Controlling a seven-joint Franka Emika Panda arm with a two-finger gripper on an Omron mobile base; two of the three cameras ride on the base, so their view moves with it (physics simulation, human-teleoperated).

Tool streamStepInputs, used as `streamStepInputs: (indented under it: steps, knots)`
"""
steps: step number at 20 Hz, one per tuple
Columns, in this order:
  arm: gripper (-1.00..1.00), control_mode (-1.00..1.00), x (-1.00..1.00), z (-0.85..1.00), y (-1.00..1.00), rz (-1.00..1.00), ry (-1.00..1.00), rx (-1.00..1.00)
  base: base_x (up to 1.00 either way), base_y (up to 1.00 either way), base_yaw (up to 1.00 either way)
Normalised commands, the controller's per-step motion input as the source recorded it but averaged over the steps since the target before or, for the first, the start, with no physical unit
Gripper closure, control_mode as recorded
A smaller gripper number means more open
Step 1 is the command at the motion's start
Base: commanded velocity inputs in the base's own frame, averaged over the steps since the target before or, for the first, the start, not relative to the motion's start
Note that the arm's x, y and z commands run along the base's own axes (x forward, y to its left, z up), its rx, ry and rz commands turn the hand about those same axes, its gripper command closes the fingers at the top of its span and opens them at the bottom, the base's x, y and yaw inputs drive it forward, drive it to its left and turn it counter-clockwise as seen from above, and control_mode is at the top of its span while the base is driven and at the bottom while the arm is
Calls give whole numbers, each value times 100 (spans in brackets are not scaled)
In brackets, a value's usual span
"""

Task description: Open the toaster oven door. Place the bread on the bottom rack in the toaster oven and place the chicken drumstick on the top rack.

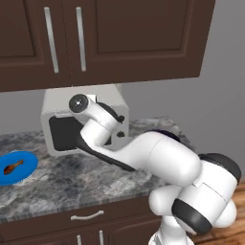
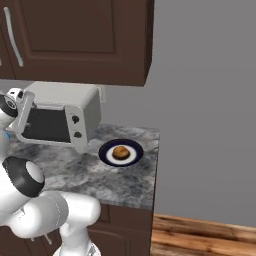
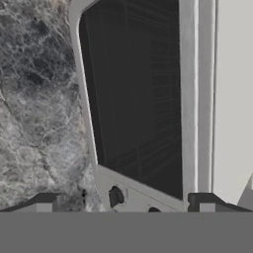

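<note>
gripper [image 3: 123,202] fingers spread apart, nothing between, facing toaster oven door [image 3: 136,94]; toaster oven [image 2: 62,117] at counter [image 2: 122,182] back edge; bread [image 2: 119,152] on plate near right edge, chicken drumstick [image 1: 13,167] on blue plate at left

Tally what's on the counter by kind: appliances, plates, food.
Appliances: 1, toaster oven
Plates: 2, blue plate, dark plate
Food: 2, drumstick, bread
Total: 5
</note>
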Motion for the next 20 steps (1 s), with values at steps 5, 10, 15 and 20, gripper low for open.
streamStepInputs:
  steps: [5,10,15,20]
  knots:
    - [-100,-100,17,0,2,-2,0,-1,0,0,0]
    - [-100,-100,21,-5,0,0,0,-1,0,0,0]
    - [-100,-100,19,-5,0,0,0,-2,0,0,0]
    - [-100,-100,12,-6,0,0,2,0,0,0,0]
